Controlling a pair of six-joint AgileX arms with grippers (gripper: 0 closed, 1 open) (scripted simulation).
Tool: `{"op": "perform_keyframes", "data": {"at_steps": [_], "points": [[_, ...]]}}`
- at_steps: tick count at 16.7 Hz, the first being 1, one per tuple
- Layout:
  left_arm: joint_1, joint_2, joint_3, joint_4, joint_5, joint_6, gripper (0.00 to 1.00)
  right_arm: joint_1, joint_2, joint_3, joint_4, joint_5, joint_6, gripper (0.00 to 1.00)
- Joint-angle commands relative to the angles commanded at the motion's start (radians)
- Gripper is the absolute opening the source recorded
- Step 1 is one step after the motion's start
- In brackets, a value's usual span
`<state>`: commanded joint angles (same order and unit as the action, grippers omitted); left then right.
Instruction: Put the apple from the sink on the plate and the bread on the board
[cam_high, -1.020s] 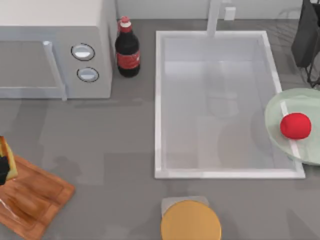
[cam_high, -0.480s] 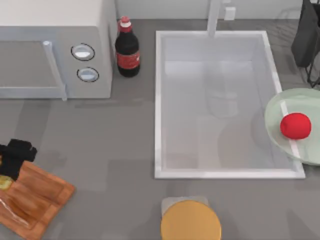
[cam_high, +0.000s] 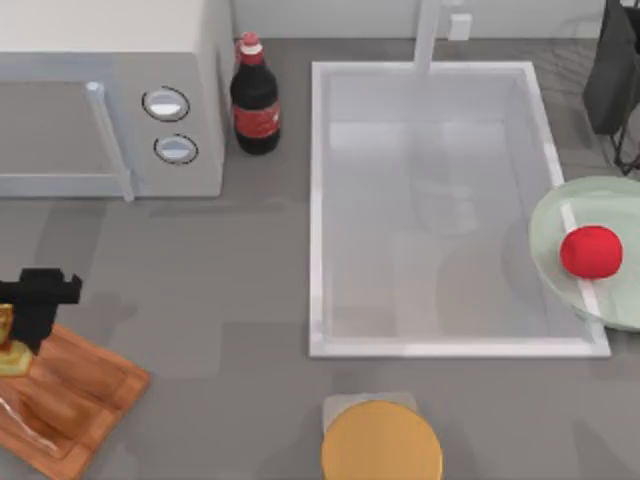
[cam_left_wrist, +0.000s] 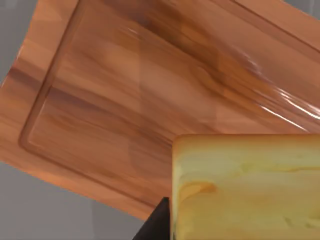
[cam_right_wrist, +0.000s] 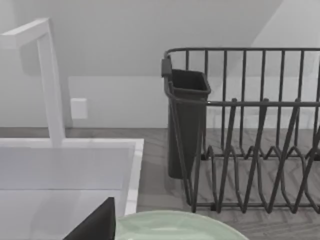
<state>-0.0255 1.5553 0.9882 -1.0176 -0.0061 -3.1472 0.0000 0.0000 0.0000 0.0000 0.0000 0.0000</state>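
Note:
My left gripper (cam_high: 22, 318) is at the table's left edge, over the back corner of the brown wooden board (cam_high: 70, 395), and is shut on the golden-yellow bread (cam_high: 10, 338). In the left wrist view the bread (cam_left_wrist: 245, 185) hangs close above the board (cam_left_wrist: 125, 90), with one dark finger (cam_left_wrist: 156, 225) against its side. The red apple (cam_high: 590, 250) lies on the pale green plate (cam_high: 600, 200) to the right of the sink (cam_high: 318, 200). Part of my right gripper (cam_right_wrist: 95, 226) shows near the plate's rim (cam_right_wrist: 170, 227).
A microwave (cam_high: 110, 100) and a cola bottle (cam_high: 255, 95) stand at the back left. An orange-yellow disc (cam_high: 382, 440) sits in front of the sink. A dark dish rack (cam_right_wrist: 250, 130) stands behind the plate, and a faucet (cam_high: 428, 35) rises at the sink's back.
My left gripper has come in from the left edge with the bread, moving right and slightly back over the board's corner. The apple and plate have not moved.

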Motion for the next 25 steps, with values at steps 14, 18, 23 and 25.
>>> {"op": "perform_keyframes", "data": {"at_steps": [14,18,23,25], "points": [[0.002,0.061,-0.1,0.176,0.0,0.003,0.0,0.0,0.0,0.0,0.0,0.0,0.0,1.0],[0.001,0.075,-0.118,0.193,0.0,0.003,0.0,0.0,0.0,0.0,0.0,0.0,0.0,1.0],[0.001,0.075,-0.118,0.193,0.0,0.003,0.23,0.0,0.0,0.0,0.0,0.0,0.0,1.0],[0.001,0.075,-0.118,0.193,0.0,0.003,0.38,0.0,0.0,0.0,0.0,0.0,0.0,1.0]]}}
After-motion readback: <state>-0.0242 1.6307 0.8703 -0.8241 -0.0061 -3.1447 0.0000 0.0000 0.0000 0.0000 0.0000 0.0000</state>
